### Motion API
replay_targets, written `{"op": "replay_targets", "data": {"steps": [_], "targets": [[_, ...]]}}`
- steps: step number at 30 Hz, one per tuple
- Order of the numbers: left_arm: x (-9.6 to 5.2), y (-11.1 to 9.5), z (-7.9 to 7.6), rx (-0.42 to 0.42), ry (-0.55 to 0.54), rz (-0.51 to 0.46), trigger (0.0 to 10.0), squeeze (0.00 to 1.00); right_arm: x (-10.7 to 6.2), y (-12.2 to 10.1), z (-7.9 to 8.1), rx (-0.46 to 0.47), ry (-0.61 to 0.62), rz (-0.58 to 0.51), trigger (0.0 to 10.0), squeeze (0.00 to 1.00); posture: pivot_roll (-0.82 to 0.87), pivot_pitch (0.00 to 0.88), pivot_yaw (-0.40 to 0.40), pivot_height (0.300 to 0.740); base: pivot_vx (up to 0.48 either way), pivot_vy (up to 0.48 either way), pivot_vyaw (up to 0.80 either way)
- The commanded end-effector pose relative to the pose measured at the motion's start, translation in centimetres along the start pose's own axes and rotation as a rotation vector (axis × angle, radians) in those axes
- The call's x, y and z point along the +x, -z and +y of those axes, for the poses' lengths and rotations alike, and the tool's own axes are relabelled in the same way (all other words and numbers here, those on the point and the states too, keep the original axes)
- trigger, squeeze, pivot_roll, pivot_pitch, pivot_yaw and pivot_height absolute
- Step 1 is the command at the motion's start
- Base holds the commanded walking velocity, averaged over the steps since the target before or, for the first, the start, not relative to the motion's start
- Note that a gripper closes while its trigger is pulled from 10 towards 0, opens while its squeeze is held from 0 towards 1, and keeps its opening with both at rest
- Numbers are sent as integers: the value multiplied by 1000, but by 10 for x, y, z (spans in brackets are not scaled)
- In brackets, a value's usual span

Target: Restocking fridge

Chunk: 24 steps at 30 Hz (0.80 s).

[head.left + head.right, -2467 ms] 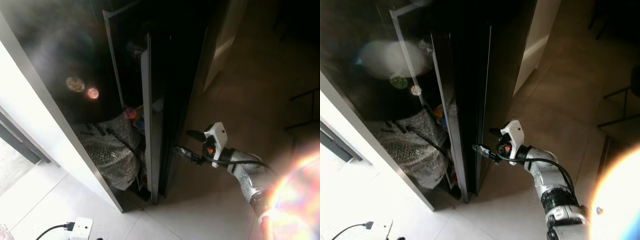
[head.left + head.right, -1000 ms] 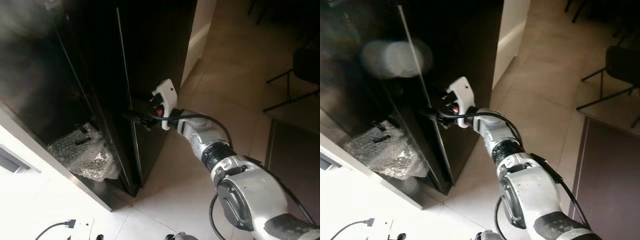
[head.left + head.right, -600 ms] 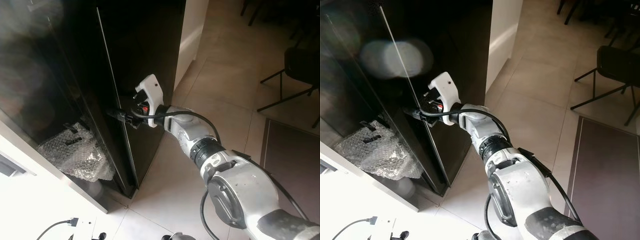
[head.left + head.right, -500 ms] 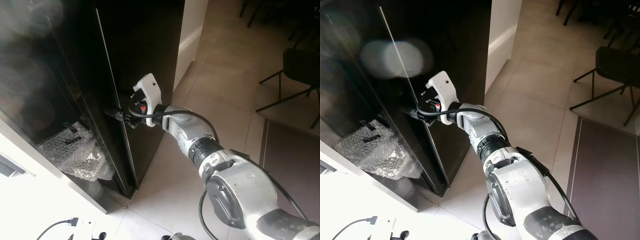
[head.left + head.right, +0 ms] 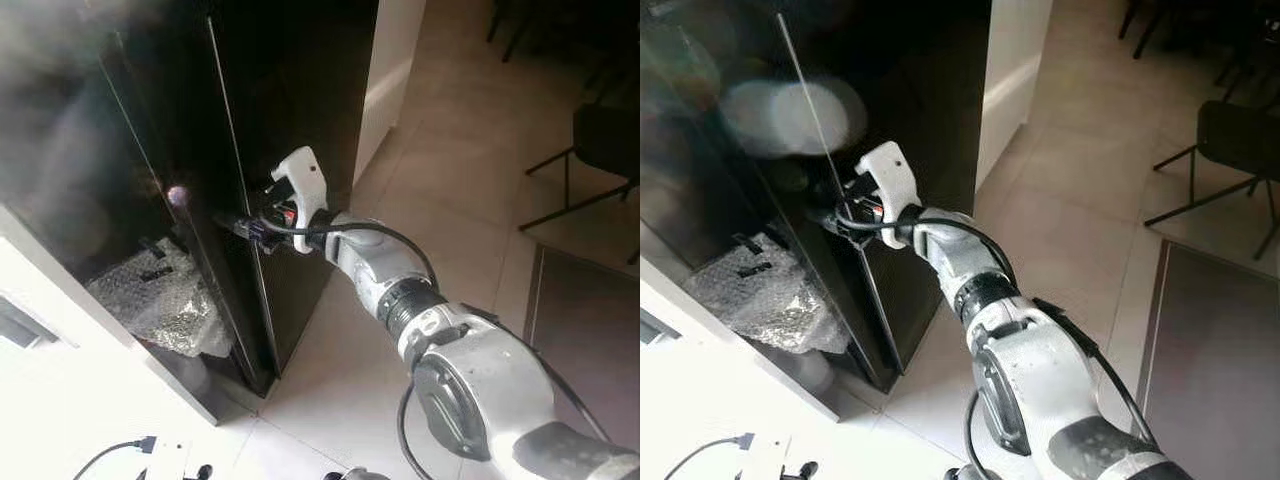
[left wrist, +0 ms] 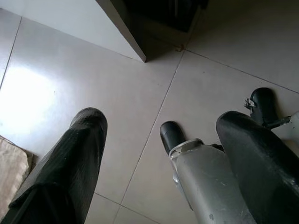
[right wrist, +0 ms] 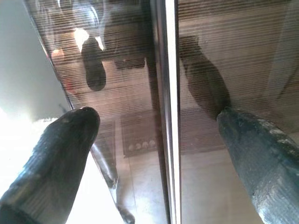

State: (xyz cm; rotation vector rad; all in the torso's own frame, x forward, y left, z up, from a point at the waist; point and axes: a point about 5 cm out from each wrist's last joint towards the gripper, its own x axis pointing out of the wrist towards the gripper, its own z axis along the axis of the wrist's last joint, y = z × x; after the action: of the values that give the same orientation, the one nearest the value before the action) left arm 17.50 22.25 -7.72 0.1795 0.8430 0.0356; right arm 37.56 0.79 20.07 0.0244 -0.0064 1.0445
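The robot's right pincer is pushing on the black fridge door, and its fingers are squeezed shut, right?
Not quite. The right pincer is against the black fridge door, but its fingers are spread open, one on each side of the door's edge. The right wrist view shows this.

floor (image 5: pixel 450 180): pale tiles running under everything | fridge (image 5: pixel 290 100): black, standing on the tiles, bubble-wrapped bundle (image 5: pixel 160 300) lying low beside its door edge | chair (image 5: pixel 1230 140): dark, legs standing on the tiles, well apart from fridge | white camera mount (image 5: pixel 165 458): on the left gripper, above the floor, cable trailing off
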Motion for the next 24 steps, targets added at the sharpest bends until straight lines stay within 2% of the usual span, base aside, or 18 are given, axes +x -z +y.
{"op": "replay_targets", "data": {"steps": [1,4,7,9,12,13,14,16,17,19,20,24], "targets": [[-4,12,1,5,-3,38,10000,0,0,-14,2,-40,-24,-94,10000,0,32,137,-31,740,0,0,0],[-4,13,1,5,-2,42,10000,0,-13,-6,-7,-29,13,-108,10000,0,29,139,-32,740,0,0,0],[-4,13,-1,3,2,43,10000,0,-36,9,-20,-15,71,-115,10000,0,21,142,-39,740,0,0,0],[-4,14,-2,-1,3,45,10000,0,-69,26,-31,25,158,-129,10000,0,14,144,-42,740,0,0,0],[-4,14,-3,-2,5,46,10000,0,-97,36,-32,58,200,-154,10000,0,12,146,-44,740,0,0,0],[-4,14,-4,-2,5,46,10000,0,-113,42,-31,79,225,-160,10000,0,8,147,-46,740,0,0,0],[-4,14,-4,-2,5,46,10000,0,-113,42,-31,79,225,-160,10000,0,8,147,-46,740,0,0,0],[-4,13,-5,-1,6,47,10000,0,-139,58,-28,144,264,-171,10000,0,1,147,-48,740,0,0,0],[-4,13,-5,-1,6,47,10000,0,-139,58,-28,144,264,-171,10000,0,1,147,-48,740,0,0,0],[-3,13,-7,1,8,46,10000,0,-170,98,-28,204,369,-62,10000,0,4,143,-50,740,0,0,0],[-3,13,-7,1,8,46,10000,0,-170,98,-28,204,369,-62,10000,0,4,143,-50,740,0,0,0],[-3,12,-8,3,10,47,10000,0,-201,148,-23,366,550,75,10000,0,0,141,-51,740,0,0,0]]}}
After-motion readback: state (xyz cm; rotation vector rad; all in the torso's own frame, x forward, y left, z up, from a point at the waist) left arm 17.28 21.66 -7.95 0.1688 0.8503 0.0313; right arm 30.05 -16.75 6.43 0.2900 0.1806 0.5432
